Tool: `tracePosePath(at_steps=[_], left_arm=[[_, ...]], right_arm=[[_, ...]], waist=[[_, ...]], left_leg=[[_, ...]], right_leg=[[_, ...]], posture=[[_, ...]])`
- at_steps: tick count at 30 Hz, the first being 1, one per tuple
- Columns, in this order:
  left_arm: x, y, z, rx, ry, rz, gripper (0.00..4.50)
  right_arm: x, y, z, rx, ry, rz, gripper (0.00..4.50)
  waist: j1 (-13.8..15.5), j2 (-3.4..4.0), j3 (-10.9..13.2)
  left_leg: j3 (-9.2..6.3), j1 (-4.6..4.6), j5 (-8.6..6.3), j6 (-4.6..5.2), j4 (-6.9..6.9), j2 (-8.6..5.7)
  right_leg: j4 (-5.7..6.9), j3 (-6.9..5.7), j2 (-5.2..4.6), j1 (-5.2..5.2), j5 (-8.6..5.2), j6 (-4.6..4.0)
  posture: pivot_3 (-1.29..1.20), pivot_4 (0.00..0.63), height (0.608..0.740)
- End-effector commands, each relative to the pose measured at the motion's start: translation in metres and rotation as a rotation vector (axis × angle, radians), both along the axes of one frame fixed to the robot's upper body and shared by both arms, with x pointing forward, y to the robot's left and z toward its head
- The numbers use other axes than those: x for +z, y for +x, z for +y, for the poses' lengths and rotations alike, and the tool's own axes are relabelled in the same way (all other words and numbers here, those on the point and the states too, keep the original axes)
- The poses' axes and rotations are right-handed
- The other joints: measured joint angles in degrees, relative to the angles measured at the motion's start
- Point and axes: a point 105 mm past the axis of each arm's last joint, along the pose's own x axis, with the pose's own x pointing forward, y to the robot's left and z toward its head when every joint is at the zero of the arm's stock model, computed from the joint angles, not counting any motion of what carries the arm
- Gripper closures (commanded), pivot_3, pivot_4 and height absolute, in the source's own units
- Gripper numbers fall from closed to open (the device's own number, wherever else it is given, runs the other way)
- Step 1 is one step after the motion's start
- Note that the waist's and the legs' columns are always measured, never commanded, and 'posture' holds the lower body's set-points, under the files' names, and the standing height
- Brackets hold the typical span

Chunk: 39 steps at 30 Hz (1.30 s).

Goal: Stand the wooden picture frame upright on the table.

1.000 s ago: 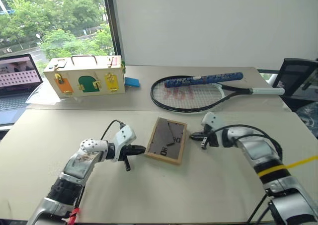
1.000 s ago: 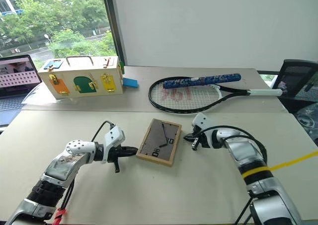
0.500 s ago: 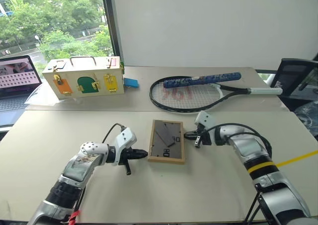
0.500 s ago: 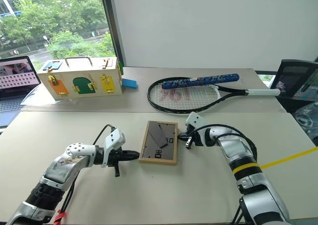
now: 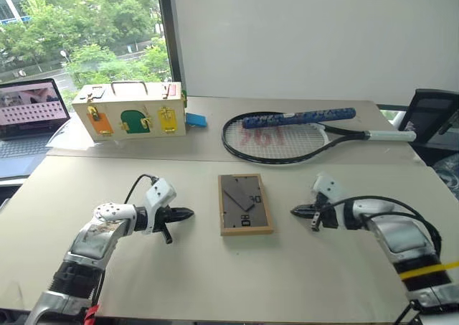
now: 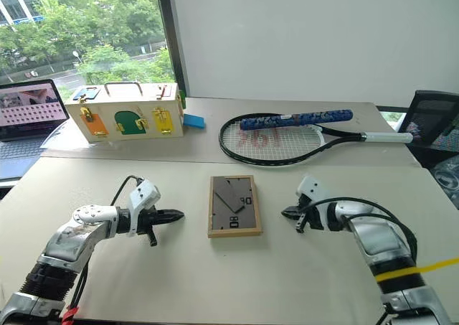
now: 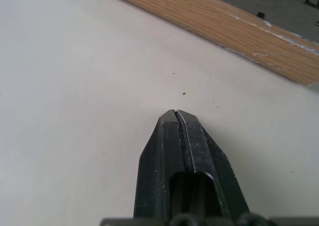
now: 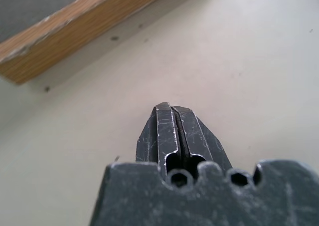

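Observation:
The wooden picture frame point(image 5: 244, 204) lies flat and face down on the pale table point(image 5: 229, 282), its dark back and folded stand showing. My left gripper point(image 5: 189, 213) is shut and empty, pointing at the frame's left edge from a short gap away. My right gripper point(image 5: 294, 212) is shut and empty too, pointing at the frame's right edge from a similar gap. In the left wrist view the frame's wood edge point(image 7: 224, 26) lies beyond the shut fingertips point(image 7: 175, 115); in the right wrist view its edge point(image 8: 75, 34) lies beyond that gripper's fingertips point(image 8: 167, 108).
A cream box with coloured doors point(image 5: 131, 112) and a small blue block point(image 5: 195, 119) stand at the back left. A tennis racket point(image 5: 301, 133) lies behind the frame. A laptop point(image 5: 32, 120) sits at the far left, a black chair point(image 5: 434, 113) at the right.
Both grippers have drawn back from the frame, left one leftward, right one rightward and toward me. The frame, turned square half a second ago, now lies straight between them. The camera view shifted.

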Motion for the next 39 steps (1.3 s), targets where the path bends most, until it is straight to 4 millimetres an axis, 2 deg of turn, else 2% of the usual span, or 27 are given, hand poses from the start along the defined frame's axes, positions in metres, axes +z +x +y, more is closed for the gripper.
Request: tracePosePath(at_steps=[1,4,6,9,11,14,16,18,23,26,29,36,37,39], left_arm=[[0.018,0.009,0.001,0.062,-0.102,-0.006,4.24],[0.033,0.008,-0.001,0.069,-0.208,0.033,3.41],[0.046,0.008,-0.001,0.098,-0.328,0.105,2.71],[0.047,0.005,0.001,0.153,-0.398,0.255,1.75],[0.049,0.009,0.002,0.217,-0.495,0.358,0.97],[0.062,0.006,-0.012,0.197,-0.6,0.449,0.03],[0.071,0.006,-0.019,0.183,-0.636,0.477,0.0],[0.071,0.006,-0.022,0.205,-0.618,0.503,0.0],[0.07,0.01,-0.022,0.26,-0.681,0.613,0.0],[0.059,0.008,-0.019,0.293,-0.634,0.657,0.0],[0.053,0.009,-0.02,0.311,-0.614,0.701,0.0],[0.038,0.002,-0.05,0.236,-0.587,0.846,0.0],[0.036,0.001,-0.052,0.23,-0.584,0.858,0.0],[0.027,-0.006,-0.063,0.209,-0.549,0.892,0.0]], right_arm=[[0.036,-0.017,0.018,0.1,0.125,-0.056,4.5],[0.049,-0.021,0.015,0.09,0.158,-0.062,4.5],[0.062,-0.023,0.013,0.095,0.164,-0.084,3.9],[0.073,-0.024,0.013,0.116,0.155,-0.118,3.1],[0.074,-0.02,0.015,0.124,0.148,-0.135,2.3],[0.064,-0.01,0.013,0.107,0.098,-0.154,1.35],[0.059,-0.008,0.012,0.11,0.091,-0.149,0.67],[0.056,-0.002,0.01,0.099,0.061,-0.186,0.09],[0.041,0.003,0.001,0.103,0.02,-0.182,0.09],[0.032,0.004,-0.006,0.124,-0.031,-0.174,0.75],[0.029,0.016,-0.009,0.116,-0.067,-0.215,1.8],[0.015,0.032,0.0,0.172,-0.113,-0.216,4.23],[0.013,0.032,0.002,0.184,-0.118,-0.216,4.44],[0.008,0.031,0.011,0.226,-0.108,-0.202,4.44]], waist=[[-0.1,0.02,0.0],[-0.1,0.02,0.0],[0.0,0.02,0.0],[0.0,-0.01,0.1],[0.0,-0.01,0.1],[0.0,-0.02,0.1],[0.1,-0.04,0.1],[0.0,-0.05,0.1],[-0.1,-0.05,0.1],[-0.2,-0.05,0.1],[-0.2,-0.05,0.1],[0.0,-0.05,0.1],[0.0,-0.05,0.1],[0.0,-0.05,0.1]], left_leg=[[0.0,0.0,0.0,0.0,0.0,0.0],[0.0,-0.06,0.0,0.0,0.02,0.0],[0.0,-0.06,0.0,0.0,0.01,0.0],[0.0,-0.09,0.0,0.0,0.02,0.0],[0.0,-0.08,0.0,0.01,0.02,0.0],[0.0,-0.08,-0.01,0.01,0.04,0.0],[0.0,-0.09,-0.01,0.01,0.04,-0.01],[-0.01,-0.12,-0.01,0.01,0.02,-0.01],[-0.01,-0.09,-0.01,0.01,-0.01,-0.01],[-0.01,-0.09,-0.01,0.01,0.0,-0.01],[-0.01,-0.09,-0.01,0.01,-0.02,-0.01],[-0.01,-0.09,-0.01,0.0,-0.01,-0.03],[-0.01,-0.09,-0.01,-0.01,-0.02,-0.03],[-0.01,-0.09,-0.01,-0.01,-0.03,-0.03]], right_leg=[[0.0,0.0,0.0,0.0,0.0,0.0],[0.01,0.01,0.0,-0.03,0.01,0.0],[0.0,0.0,0.0,-0.03,0.0,0.01],[0.0,-0.01,0.0,-0.04,0.0,0.01],[-0.02,-0.02,0.0,-0.03,-0.01,0.03],[-0.04,-0.03,0.0,-0.03,-0.01,0.04],[-0.07,-0.02,-0.01,-0.03,-0.01,0.04],[-0.08,-0.05,0.0,-0.03,0.0,0.03],[-0.07,-0.05,-0.01,-0.03,0.01,0.01],[-0.08,-0.04,-0.01,-0.03,0.02,0.01],[-0.08,-0.04,-0.01,-0.03,0.05,-0.06],[-0.08,-0.04,-0.03,-0.02,0.18,-0.24],[-0.08,-0.04,-0.02,-0.02,0.21,-0.29],[-0.08,-0.04,-0.02,-0.02,0.21,-0.3]], posture=[[0.0,0.15,0.72],[0.0,0.15,0.72],[0.0,0.15,0.72],[0.0,0.15,0.72],[0.0,0.15,0.72],[0.0,0.15,0.72],[0.0,0.15,0.72],[0.0,0.15,0.72],[0.0,0.15,0.72],[0.0,0.15,0.72],[0.0,0.15,0.72],[0.0,0.15,0.72],[0.0,0.15,0.72],[0.0,0.15,0.72]])
